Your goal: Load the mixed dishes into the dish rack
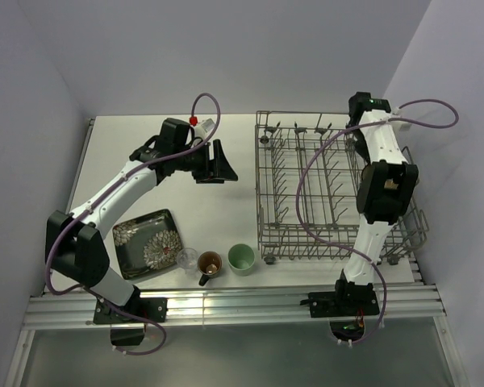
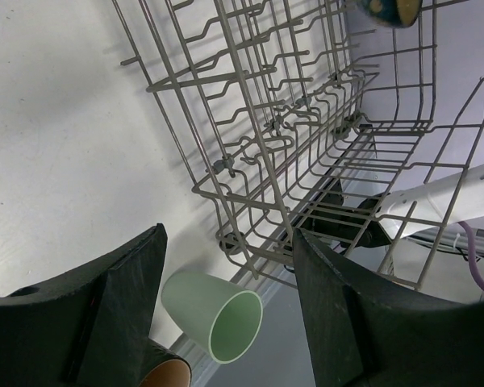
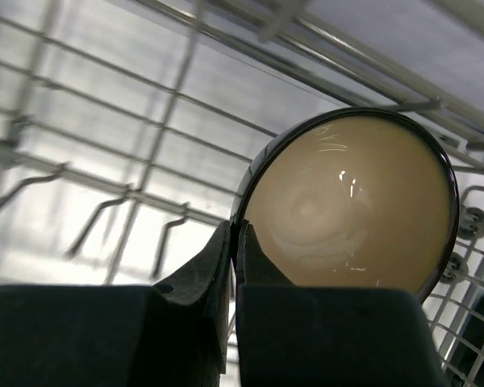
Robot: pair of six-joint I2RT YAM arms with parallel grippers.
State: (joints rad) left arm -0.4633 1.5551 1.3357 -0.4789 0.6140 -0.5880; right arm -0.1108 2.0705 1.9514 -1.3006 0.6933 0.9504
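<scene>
The right tool [image 3: 235, 230], fingers pressed together, appeared to pinch the lower-left rim of the dark bowl [image 3: 347, 210]. The bowl stood on edge, tan inside facing the wrist camera, among the wires of the dish rack [image 1: 260, 193], toward the upper right of the overhead frame. The left tool [image 1: 226, 161] hung spread above the tabletop [image 1: 129, 133], left of the rack. The square floral plate [image 1: 148, 242], small glass [image 1: 187, 258], brown mug [image 1: 209, 263] and pale green cup [image 1: 241, 258] sat in a row at lower centre, not yet loaded. Done well, the bowl would be lowered between two tines until the wires bore it. Only then would it be let go, the fingers drawn back clear of the wires.
</scene>
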